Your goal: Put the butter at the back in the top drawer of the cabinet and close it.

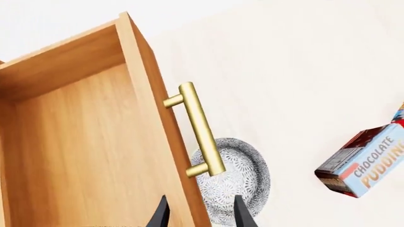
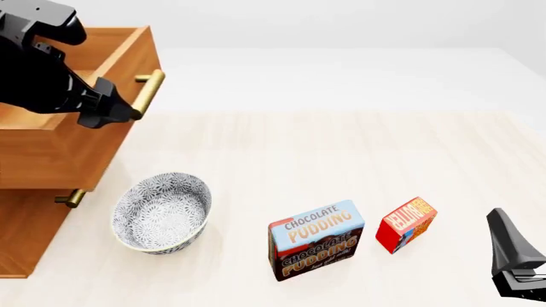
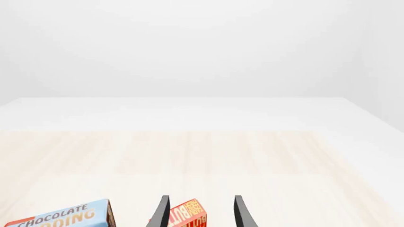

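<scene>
Butter sits untouched at 3 o'clock of the pudding box, top drawer open, so next I bring my right gripper, fingers spread and empty, onto it; left gripper is released too.

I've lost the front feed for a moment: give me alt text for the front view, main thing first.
The wooden cabinet's top drawer stands pulled open at left, with the left gripper beside its brass bar handle. On the pale table sit a grey patterned bowl, a brown-and-blue chocolate pudding box and a small red butter box, with the right gripper low at right.
</scene>
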Robot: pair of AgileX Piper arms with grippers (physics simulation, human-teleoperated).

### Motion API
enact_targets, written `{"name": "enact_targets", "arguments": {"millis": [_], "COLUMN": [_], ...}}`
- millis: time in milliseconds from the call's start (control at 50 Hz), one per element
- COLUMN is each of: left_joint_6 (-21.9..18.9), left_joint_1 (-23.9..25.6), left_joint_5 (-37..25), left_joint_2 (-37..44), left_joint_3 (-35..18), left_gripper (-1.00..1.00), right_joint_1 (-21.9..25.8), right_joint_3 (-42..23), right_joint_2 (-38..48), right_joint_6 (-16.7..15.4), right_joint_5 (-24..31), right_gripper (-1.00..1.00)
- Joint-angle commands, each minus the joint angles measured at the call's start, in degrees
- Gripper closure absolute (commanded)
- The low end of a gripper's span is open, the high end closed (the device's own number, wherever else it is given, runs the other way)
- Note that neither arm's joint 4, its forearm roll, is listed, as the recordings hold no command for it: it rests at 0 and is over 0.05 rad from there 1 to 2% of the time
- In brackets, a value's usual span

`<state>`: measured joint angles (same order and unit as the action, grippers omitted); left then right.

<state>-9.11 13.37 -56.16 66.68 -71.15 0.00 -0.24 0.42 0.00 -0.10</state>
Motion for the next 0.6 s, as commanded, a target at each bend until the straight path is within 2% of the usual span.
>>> {"name": "enact_targets", "arguments": {"millis": [20, 600], "left_joint_6": [-0.57, -0.2], "left_joint_1": [1.7, 4.59], "left_joint_5": [-0.68, 0.05], "left_joint_2": [-0.79, 0.19], "left_joint_3": [-0.94, -1.06], "left_gripper": [-1.0, -1.0], "right_joint_1": [0.0, 0.0], "right_joint_3": [0.0, 0.0], "right_joint_2": [0.0, 0.0], "right_joint_6": [0.0, 0.0], "right_joint_5": [0.0, 0.0], "right_gripper": [-1.0, -1.0]}}
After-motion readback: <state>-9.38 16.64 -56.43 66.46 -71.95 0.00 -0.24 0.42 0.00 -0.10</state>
